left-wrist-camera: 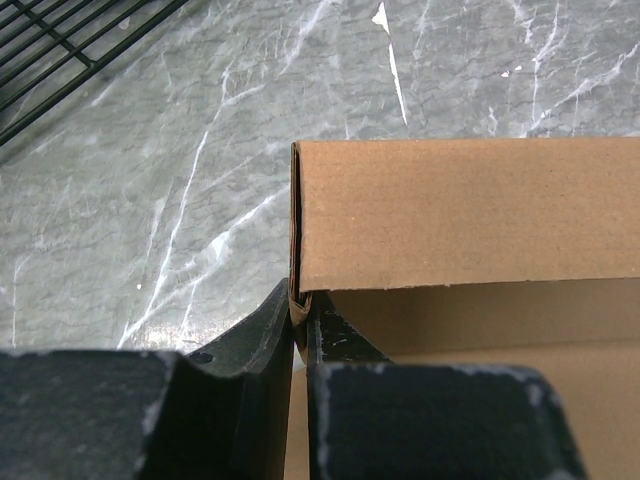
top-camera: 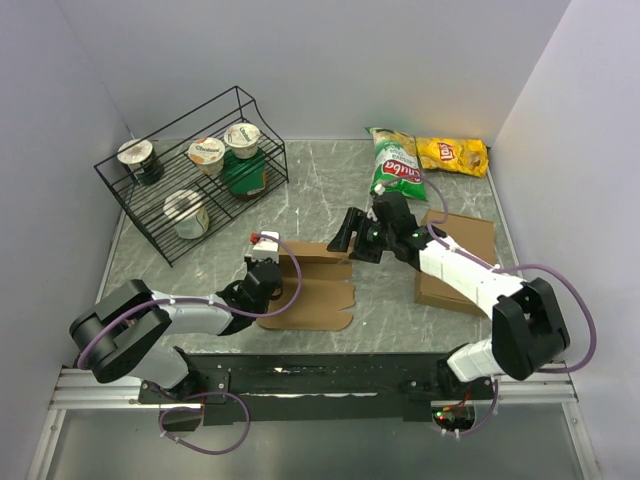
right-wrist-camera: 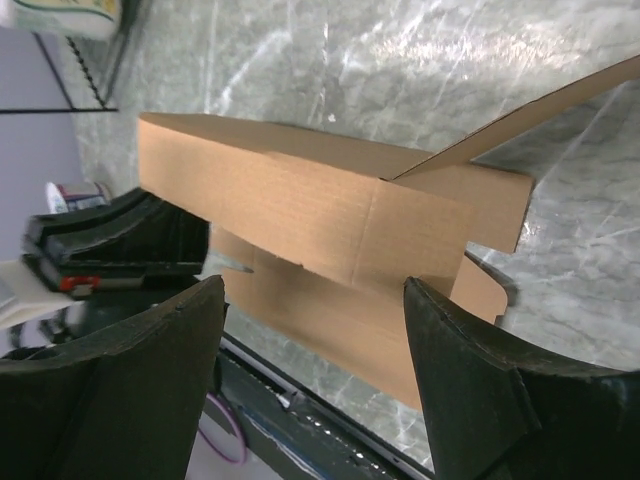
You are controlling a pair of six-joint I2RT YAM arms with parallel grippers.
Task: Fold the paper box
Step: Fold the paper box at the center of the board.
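cardboard: paper box (top-camera: 310, 300), thin, light, bends easily
hold: raised wall's edge
left jaws: clamped there
right jaws: apart

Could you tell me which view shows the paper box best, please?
The right wrist view: the paper box fills it, raised wall, flap and base visible. The top external view shows it small, partly behind the left gripper. The left wrist view shows only one pinched corner.

Brown kraft paper box (top-camera: 318, 302), partly folded: base flat, one long wall upright, end flap splayed.
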